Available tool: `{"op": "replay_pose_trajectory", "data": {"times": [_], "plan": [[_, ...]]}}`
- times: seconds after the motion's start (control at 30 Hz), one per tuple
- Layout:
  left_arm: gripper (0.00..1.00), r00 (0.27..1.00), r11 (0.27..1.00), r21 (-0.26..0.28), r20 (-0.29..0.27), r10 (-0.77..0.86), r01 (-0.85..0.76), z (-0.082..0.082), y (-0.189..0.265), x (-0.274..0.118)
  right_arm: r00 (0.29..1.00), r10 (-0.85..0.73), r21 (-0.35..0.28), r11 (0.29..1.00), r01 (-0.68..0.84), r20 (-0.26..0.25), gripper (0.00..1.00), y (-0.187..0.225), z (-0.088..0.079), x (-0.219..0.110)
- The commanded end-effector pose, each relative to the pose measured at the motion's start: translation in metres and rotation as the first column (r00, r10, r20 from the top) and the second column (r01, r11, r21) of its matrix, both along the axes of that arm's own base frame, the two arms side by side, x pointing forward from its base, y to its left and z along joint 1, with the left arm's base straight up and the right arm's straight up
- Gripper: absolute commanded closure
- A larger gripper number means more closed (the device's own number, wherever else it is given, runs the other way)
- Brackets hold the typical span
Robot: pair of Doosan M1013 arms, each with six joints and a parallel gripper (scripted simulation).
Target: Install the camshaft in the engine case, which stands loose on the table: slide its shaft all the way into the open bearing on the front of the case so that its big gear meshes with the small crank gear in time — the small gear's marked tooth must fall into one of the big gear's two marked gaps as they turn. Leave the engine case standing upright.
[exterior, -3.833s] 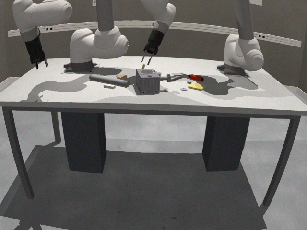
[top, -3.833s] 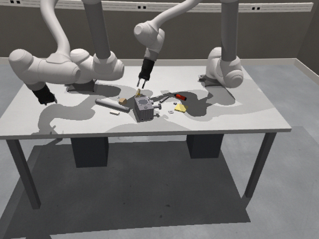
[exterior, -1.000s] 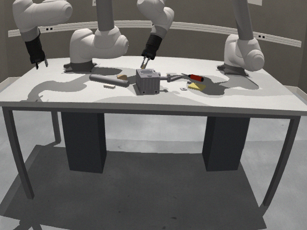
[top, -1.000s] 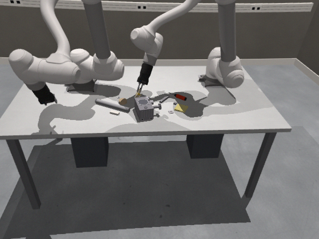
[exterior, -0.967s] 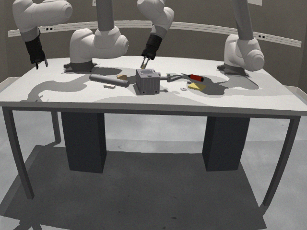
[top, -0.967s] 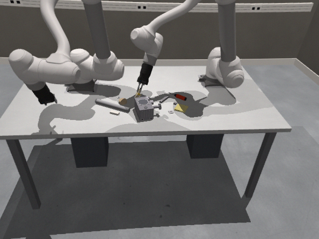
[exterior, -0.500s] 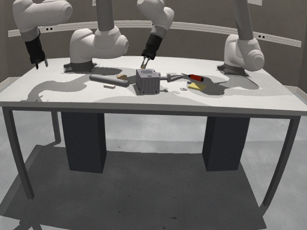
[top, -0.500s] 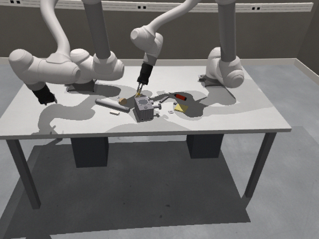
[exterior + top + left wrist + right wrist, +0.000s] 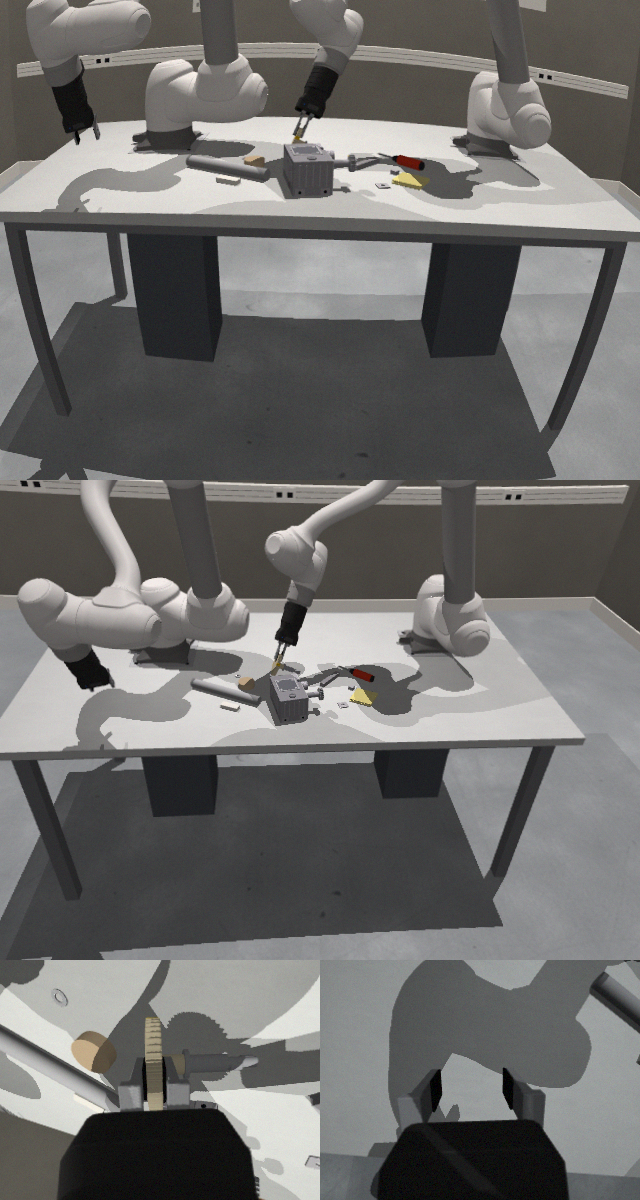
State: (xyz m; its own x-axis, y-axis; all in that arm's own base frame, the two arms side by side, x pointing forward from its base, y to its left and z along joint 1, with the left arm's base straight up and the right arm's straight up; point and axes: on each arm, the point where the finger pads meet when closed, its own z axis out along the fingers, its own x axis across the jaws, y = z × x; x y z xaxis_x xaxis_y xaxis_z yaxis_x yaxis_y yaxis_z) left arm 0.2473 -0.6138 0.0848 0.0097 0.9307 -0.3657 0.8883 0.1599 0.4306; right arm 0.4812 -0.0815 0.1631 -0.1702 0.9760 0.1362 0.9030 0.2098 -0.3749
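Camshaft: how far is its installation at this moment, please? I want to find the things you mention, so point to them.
Done: the case (image 9: 289,707) (image 9: 309,176) (image 9: 210,1105) stands upright, and the left gripper (image 9: 278,660) (image 9: 299,131) (image 9: 154,1070) has the camshaft (image 9: 276,668) (image 9: 298,137) (image 9: 153,1037) by its big gear.
In hand: the camshaft, its shaft (image 9: 210,1063) outside the case.
Left: probably aligning it, sliding it fully into the bearing, and meshing the gears in time.

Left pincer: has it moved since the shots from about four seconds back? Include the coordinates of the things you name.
Yes. Judged against the engine case (image 9: 289,702) (image 9: 309,173) (image 9: 212,1106) in the exterior view, the left pincer (image 9: 277,661) (image 9: 298,135) (image 9: 154,1070) is lower, nearer the case's top.
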Motion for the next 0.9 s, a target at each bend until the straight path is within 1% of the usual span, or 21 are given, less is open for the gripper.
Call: {"op": "replay_pose_trajectory", "data": {"times": [0.0, 0.07, 0.13, 0.37, 0.53, 0.63, 0.87], "plan": [[0.71, 1.0, 1.0, -0.001, 0.0, 0.0, 0.0, 0.008, -0.001, 0.0, 1.0, 0.0, 0.0, 1.0, 0.0, 0.002, 0.0, 0.0, 0.001, 0.0], [0.71, 1.0, 1.0, -0.001, 0.0, 0.0, 0.0, 0.013, -0.001, 0.0, 1.0, 0.0, 0.0, 1.0, 0.0, 0.002, 0.0, 0.0, 0.001, 0.0], [0.71, 1.0, 1.0, -0.001, 0.0, 0.0, 0.0, 0.013, -0.001, 0.0, 1.0, 0.0, 0.0, 1.0, 0.0, 0.002, 0.0, 0.0, 0.001, 0.0], [0.71, 1.0, 1.0, -0.001, 0.0, 0.0, 0.0, 0.033, -0.001, 0.0, 1.0, 0.0, 0.0, 1.0, 0.0, 0.002, 0.0, 0.0, 0.001, 0.0], [0.71, 1.0, 1.0, -0.001, 0.0, 0.0, 0.0, 0.045, -0.001, 0.0, 1.0, 0.0, 0.0, 1.0, 0.0, 0.002, 0.0, 0.0, 0.001, 0.0], [0.71, 1.0, 1.0, -0.001, 0.0, 0.0, 0.0, 0.049, -0.001, 0.0, 1.0, 0.0, 0.0, 1.0, 0.0, 0.002, 0.0, 0.0, 0.001, 0.0], [0.71, 1.0, 1.0, -0.001, 0.0, 0.0, 0.0, 0.052, -0.001, 0.0, 1.0, 0.0, 0.0, 1.0, 0.0, 0.002, 0.0, 0.0, 0.001, 0.0]]}}
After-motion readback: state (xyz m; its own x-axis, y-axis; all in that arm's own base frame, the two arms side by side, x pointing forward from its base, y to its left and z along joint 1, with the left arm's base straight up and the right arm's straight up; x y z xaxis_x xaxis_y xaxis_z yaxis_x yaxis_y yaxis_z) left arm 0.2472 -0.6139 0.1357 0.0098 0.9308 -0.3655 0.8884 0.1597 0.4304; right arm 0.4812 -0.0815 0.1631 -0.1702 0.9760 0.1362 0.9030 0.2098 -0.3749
